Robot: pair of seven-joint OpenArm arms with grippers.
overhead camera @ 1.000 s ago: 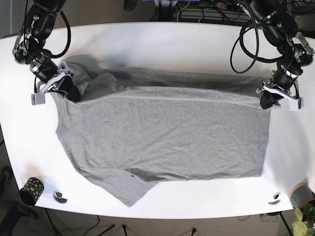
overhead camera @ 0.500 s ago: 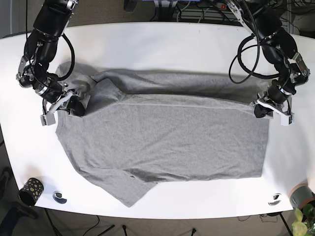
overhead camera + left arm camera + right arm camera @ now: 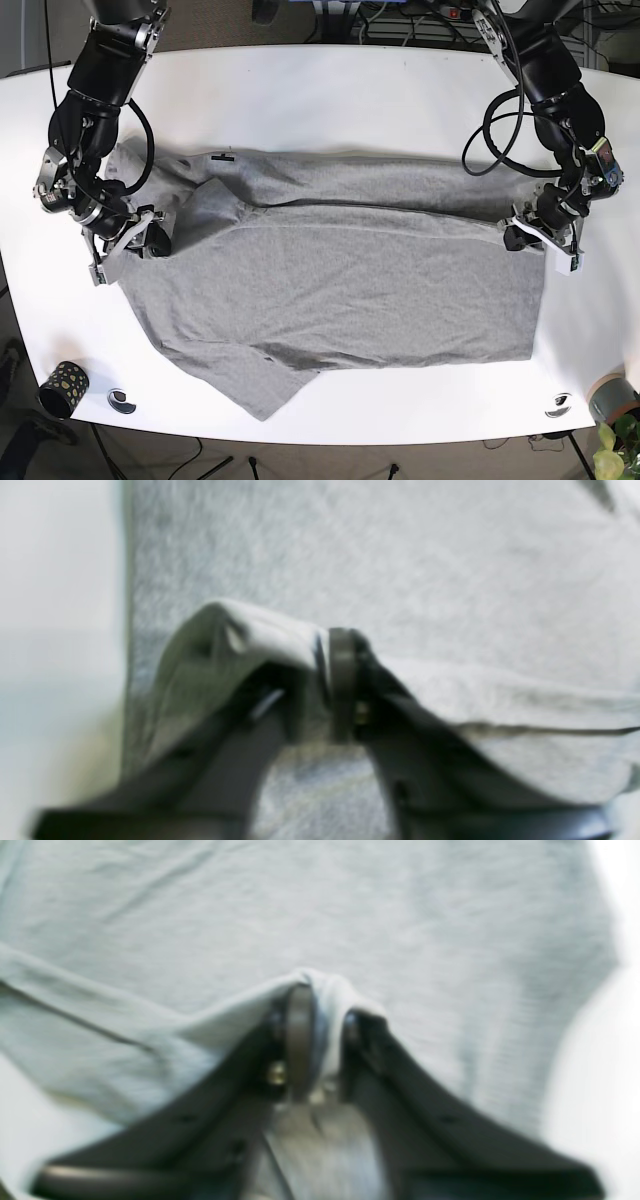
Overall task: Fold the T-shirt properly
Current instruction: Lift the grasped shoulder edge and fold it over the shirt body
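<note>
A grey T-shirt [image 3: 340,285] lies spread across the white table [image 3: 330,95], its far long edge doubled over toward the near side. My left gripper [image 3: 522,237] is opening at the folded edge at the shirt's right end; in the left wrist view the left gripper [image 3: 320,690] is around a raised bunch of T-shirt [image 3: 450,580]. My right gripper [image 3: 150,238] is opening at the folded edge at the left end, near the collar; the right wrist view shows the right gripper [image 3: 322,1040] around a fold of T-shirt [image 3: 300,915]. A sleeve [image 3: 262,388] sticks out at the near edge.
A small dark patterned cup [image 3: 62,386] and a round silver object [image 3: 122,401] sit at the table's near left corner. Another round silver object [image 3: 559,405] and a grey pot with a plant [image 3: 612,400] are at the near right. Cables [image 3: 420,15] run behind the far edge.
Both grippers have moved toward the near side, carrying the shirt's far edge further over the body. The folded band is wider and a dark neck label now shows.
</note>
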